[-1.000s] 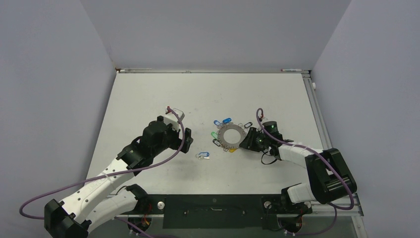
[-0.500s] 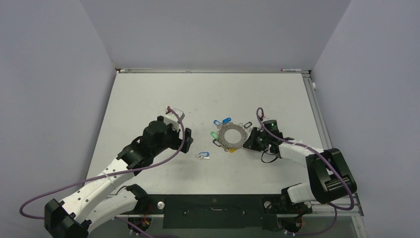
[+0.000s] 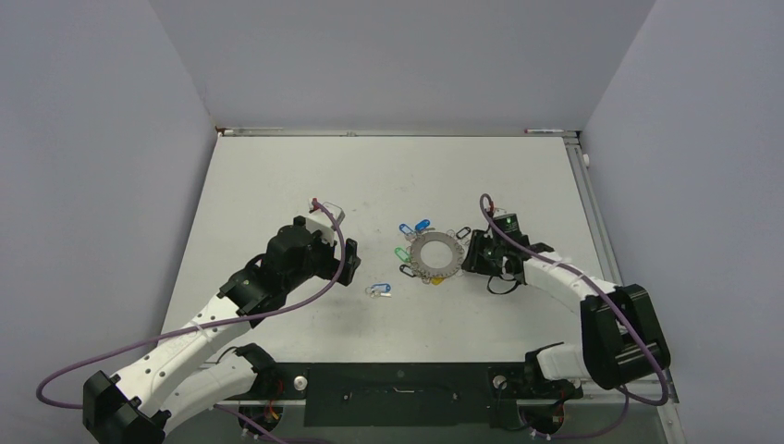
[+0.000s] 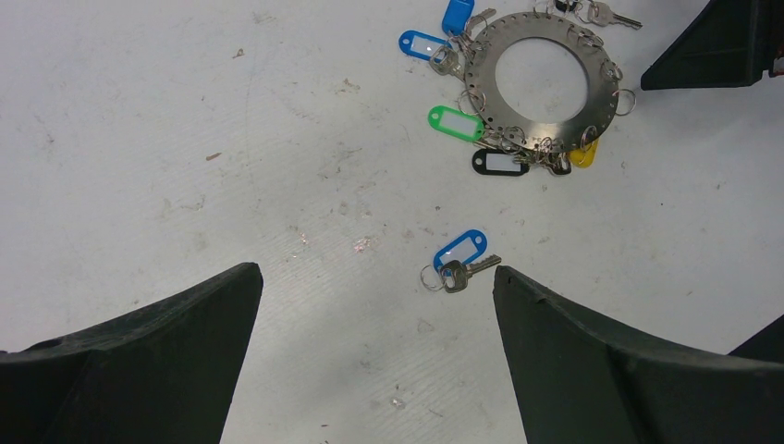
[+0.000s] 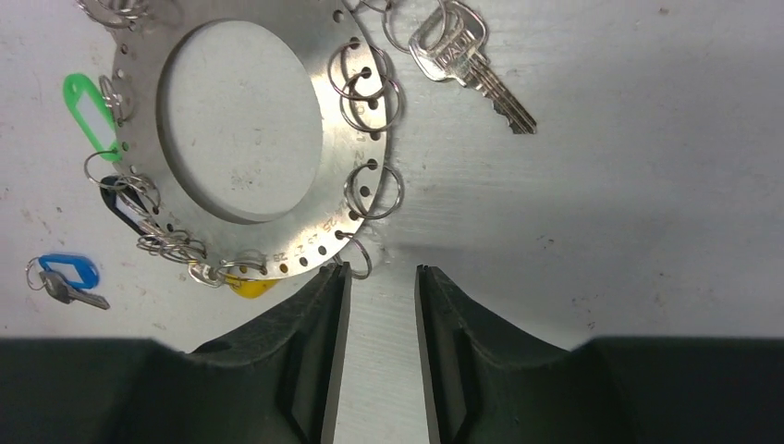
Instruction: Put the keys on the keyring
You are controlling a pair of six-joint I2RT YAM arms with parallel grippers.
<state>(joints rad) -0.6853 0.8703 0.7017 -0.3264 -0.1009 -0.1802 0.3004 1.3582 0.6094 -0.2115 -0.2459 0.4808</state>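
Note:
The keyring [image 3: 433, 254] is a flat grey metal ring lying mid-table, with keys and blue, green, black and yellow tags on its rim. It also shows in the left wrist view [image 4: 541, 129] and the right wrist view [image 5: 305, 231]. A loose key with a blue tag [image 3: 379, 289] lies on the table to its near left. My left gripper [image 4: 374, 270] hangs wide open above the table, and that key [image 4: 460, 261] is just inside its right finger. My right gripper [image 5: 382, 269] sits at the keyring's right edge, open by a narrow gap with only bare table between the fingers. Its left fingertip [image 5: 337, 277] is next to a small split ring.
A silver key [image 5: 467, 60] with a black tag lies off the keyring's far right rim. Grey walls close the table at the back and sides. A metal rail [image 3: 592, 213] runs along the right edge.
My right arm has shifted slightly to the right. The left arm and the loose key have not moved, but the keyring has moved slightly right.

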